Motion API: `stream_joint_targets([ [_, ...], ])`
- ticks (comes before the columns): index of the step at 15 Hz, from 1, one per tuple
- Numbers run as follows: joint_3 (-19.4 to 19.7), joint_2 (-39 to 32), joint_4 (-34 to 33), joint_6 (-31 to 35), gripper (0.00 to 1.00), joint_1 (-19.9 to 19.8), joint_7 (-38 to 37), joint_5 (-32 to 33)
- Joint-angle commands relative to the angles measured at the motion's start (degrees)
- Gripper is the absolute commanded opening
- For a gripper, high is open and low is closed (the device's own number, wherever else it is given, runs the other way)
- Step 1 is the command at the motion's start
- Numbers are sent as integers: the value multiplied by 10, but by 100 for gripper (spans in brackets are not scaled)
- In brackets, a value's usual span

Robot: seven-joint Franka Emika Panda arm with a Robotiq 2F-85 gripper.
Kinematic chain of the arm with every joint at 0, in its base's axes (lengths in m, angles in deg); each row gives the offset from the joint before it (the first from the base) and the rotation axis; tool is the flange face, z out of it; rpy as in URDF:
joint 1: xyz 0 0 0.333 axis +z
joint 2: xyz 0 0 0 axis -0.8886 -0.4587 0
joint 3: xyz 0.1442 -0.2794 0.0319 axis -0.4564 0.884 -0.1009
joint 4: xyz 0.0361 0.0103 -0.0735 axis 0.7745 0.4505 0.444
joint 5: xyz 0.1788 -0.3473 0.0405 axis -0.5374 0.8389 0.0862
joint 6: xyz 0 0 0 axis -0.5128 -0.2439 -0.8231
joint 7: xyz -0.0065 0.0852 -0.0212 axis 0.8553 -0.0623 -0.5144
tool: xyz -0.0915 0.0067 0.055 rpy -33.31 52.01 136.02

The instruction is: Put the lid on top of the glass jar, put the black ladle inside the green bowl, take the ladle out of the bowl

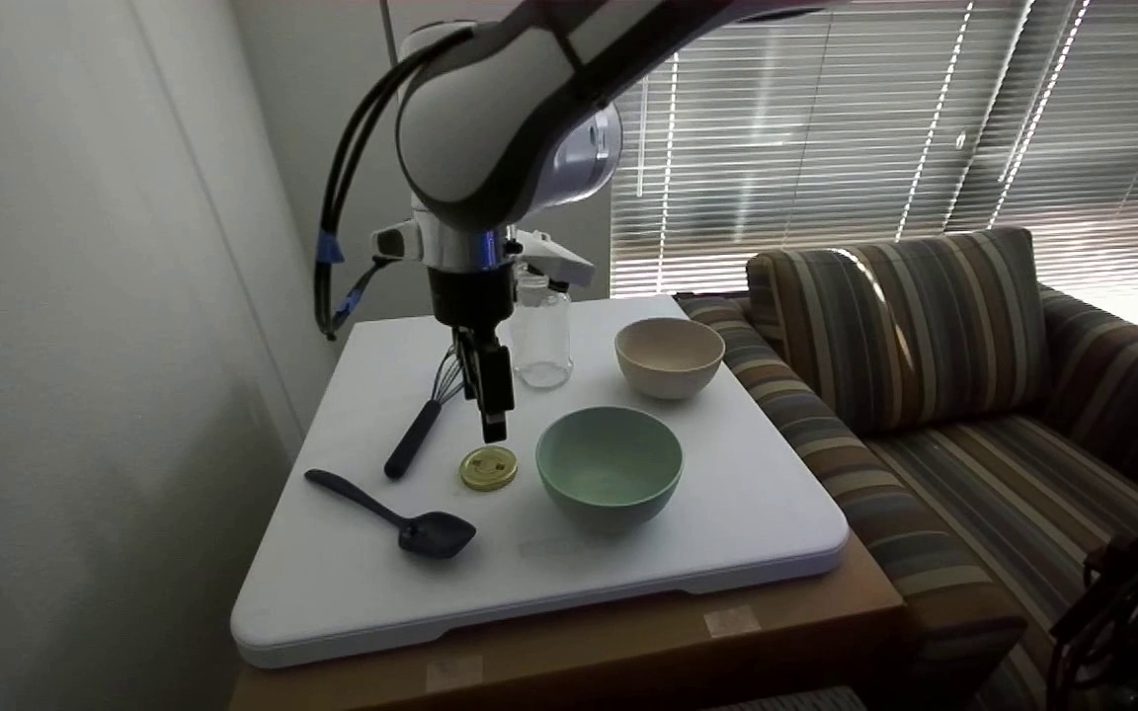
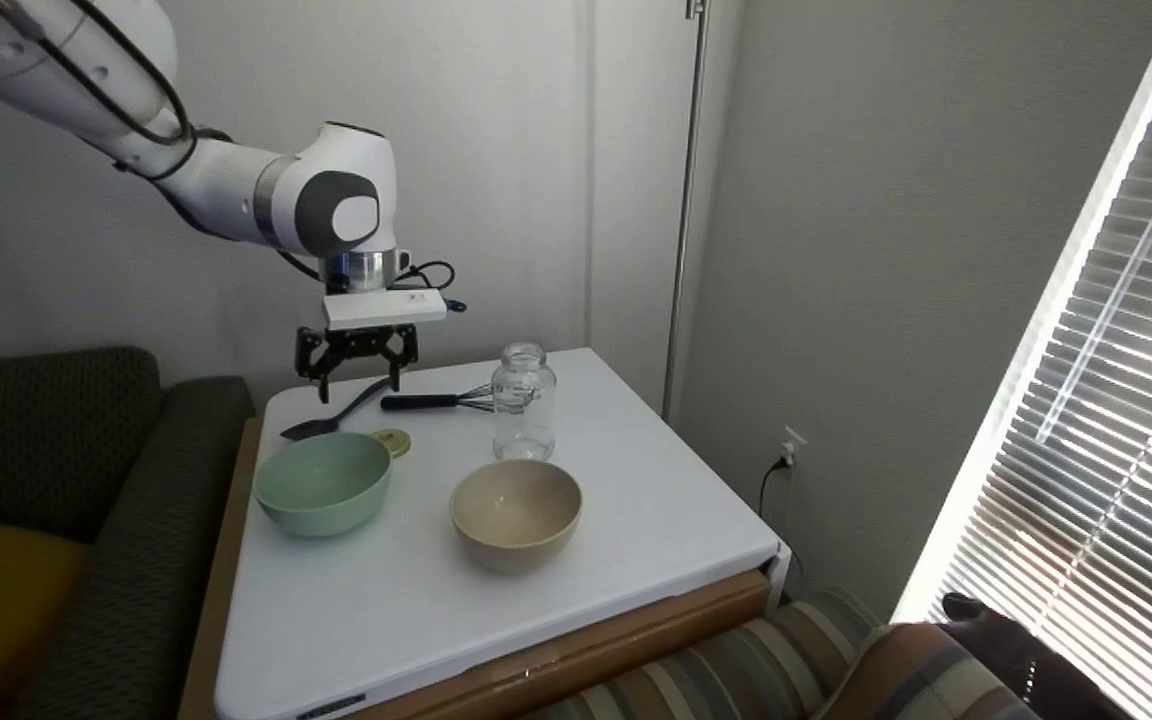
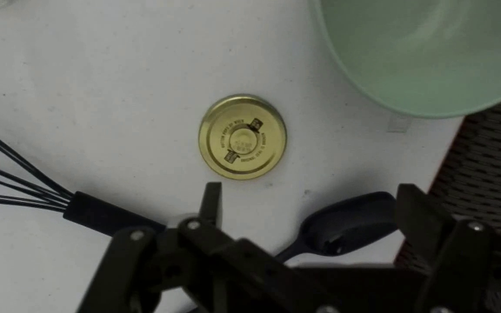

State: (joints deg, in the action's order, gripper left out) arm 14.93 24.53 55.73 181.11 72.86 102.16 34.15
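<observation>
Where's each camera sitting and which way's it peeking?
An exterior view: nearer the round mint-green bowl, facing down across the white tabletop towards window blinds; white arm and jaws show.
An exterior view: nearer the round beige bowl, facing down towards grey wall; arm and jaws show.
Wrist view: on the arm, facing down at the round gold lid; open jaws show.
Both exterior views share the clear glass jar.
</observation>
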Motion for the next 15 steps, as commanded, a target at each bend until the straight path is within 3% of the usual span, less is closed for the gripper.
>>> stream_joint_targets([
  [1,-2,-64,-74,26,100,-6,18,6],
  [9,7,-144,-120,144,100,2,36,27],
  [15,27,-144,-119,119,100,14,-2,30],
])
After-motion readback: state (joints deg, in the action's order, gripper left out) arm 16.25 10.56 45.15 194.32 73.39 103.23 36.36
